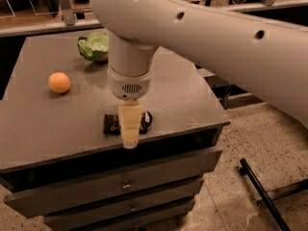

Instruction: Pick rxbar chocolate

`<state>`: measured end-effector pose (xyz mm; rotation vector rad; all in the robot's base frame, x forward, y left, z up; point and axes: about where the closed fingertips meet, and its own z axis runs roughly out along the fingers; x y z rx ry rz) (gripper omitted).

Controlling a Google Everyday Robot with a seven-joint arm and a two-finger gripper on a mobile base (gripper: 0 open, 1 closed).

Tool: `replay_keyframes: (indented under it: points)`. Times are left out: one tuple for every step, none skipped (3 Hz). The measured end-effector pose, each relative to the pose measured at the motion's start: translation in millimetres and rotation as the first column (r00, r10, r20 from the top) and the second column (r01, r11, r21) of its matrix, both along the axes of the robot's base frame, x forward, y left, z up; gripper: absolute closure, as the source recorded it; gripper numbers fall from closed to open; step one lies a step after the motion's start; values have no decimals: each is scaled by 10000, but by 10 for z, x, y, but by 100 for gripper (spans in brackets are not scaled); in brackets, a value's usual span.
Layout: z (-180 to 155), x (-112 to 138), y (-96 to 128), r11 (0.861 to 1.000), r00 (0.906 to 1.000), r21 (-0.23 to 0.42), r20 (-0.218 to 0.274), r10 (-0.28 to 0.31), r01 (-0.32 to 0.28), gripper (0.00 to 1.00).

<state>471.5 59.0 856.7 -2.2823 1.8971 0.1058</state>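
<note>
The rxbar chocolate [112, 123] is a dark flat bar with white lettering, lying near the front edge of the grey cabinet top [43, 124]. My gripper [130, 129] hangs straight over the bar's middle, its pale fingers covering that part, so only the bar's left and right ends show. The big white arm fills the upper right of the camera view.
An orange round fruit [59, 82] lies at the left of the top. A green wrinkly snack bag [92, 45] lies at the back, partly behind the arm. Drawers are below the top. A black bar [263, 198] lies on the speckled floor at right.
</note>
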Motion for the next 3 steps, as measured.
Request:
replay_keyframes:
  points:
    - [-142, 19, 54, 10000, 10000, -74, 74, -52, 53, 0]
    - [-245, 60, 5, 9994, 9995, -179, 116, -296, 299, 6]
    - [-246, 54, 12, 9995, 9996, -183, 119, -272, 274, 37]
